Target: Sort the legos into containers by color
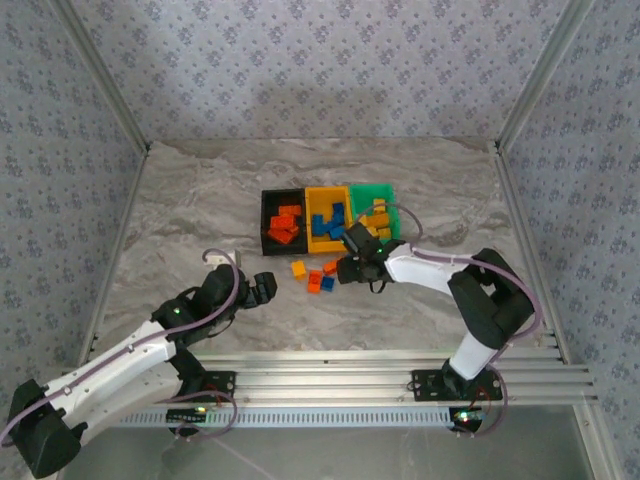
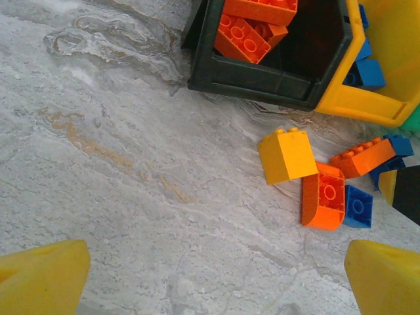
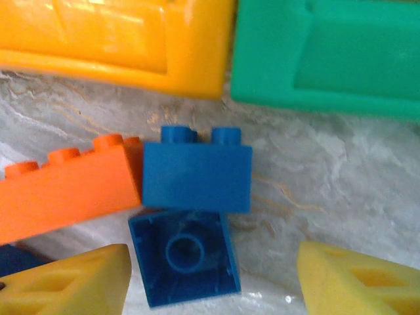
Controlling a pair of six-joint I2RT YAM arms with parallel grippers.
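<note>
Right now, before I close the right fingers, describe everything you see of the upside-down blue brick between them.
The upturned blue brick is a small square piece of glossy plastic, hollow underside facing the camera with one round tube in the middle. It lies on the marble table, askew, between the yellow fingers. Its far edge abuts a second blue brick with its studs pointing away.

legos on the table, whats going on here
Bricks are being sorted by color into three joined bins. Most are already binned; a few lie loose in front. The right gripper, open, sits low over an upturned blue brick. The left gripper, open, hovers above bare table, short of a loose yellow brick.
</note>
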